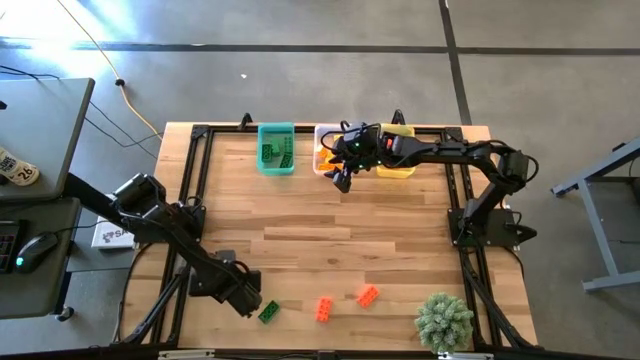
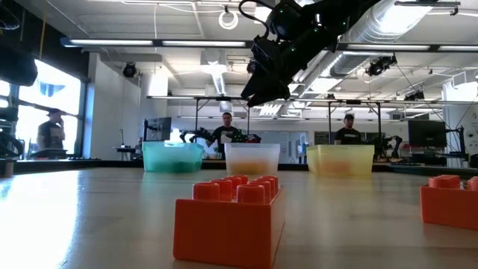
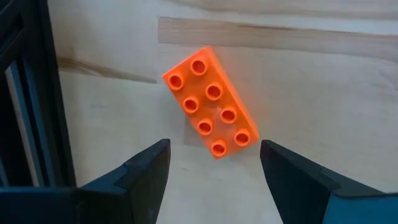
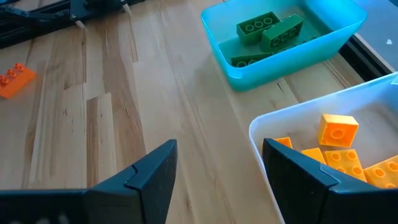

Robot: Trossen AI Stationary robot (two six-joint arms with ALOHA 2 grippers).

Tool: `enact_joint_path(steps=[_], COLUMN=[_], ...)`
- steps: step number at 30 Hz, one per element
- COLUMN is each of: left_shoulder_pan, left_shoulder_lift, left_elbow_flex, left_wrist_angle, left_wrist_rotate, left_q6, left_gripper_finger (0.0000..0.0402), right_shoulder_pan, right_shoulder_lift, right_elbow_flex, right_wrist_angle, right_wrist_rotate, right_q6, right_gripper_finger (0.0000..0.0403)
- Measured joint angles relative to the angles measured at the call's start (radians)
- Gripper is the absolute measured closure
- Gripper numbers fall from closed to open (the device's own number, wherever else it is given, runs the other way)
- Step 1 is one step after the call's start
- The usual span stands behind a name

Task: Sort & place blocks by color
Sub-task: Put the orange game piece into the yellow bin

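My left gripper [image 1: 247, 302] [image 3: 214, 155] hangs open just above the table near its front edge. In its wrist view, an orange block [image 3: 210, 102] lies flat, studs up, with its near end level with the fingertips and touching neither. A green block [image 1: 268, 312] and two orange blocks [image 1: 324, 309] [image 1: 367, 296] rest on the wood there. My right gripper [image 1: 343, 178] [image 4: 217, 146] [image 2: 263, 93] is open and empty above the table, beside the clear bin [image 4: 267, 134] of orange blocks [image 4: 339, 149]. The teal bin [image 4: 227, 46] holds green blocks [image 4: 267, 31].
A yellow bin [image 1: 396, 160] stands to the right of the clear bin at the far edge. A fuzzy green plant [image 1: 443, 320] stands at the front right corner. Black frame rails [image 1: 195, 200] border the table. Bare wood lies between the bins and the front blocks.
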Motion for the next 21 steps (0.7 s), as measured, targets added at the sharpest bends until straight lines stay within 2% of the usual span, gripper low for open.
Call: enact_joint_path(steps=[12, 21], left_shoulder_pan=[0.041, 0.047], left_shoulder_lift=[0.029, 0.082], left_elbow_flex=[0.0, 0.0], left_wrist_angle=[-0.006, 0.002], left_wrist_rotate=[0.001, 0.064], left_q6=[-0.003, -0.014], left_gripper_finger=[0.0163, 0.0163], right_shoulder_pan=[0.0, 0.0], right_shoulder_lift=[0.0, -0.001], right_elbow_flex=[0.051, 0.143], right_wrist_angle=[-0.027, -0.066], right_wrist_rotate=[0.0, 0.008], right_q6=[-0.004, -0.045], right_gripper_finger=[0.0178, 0.0178])
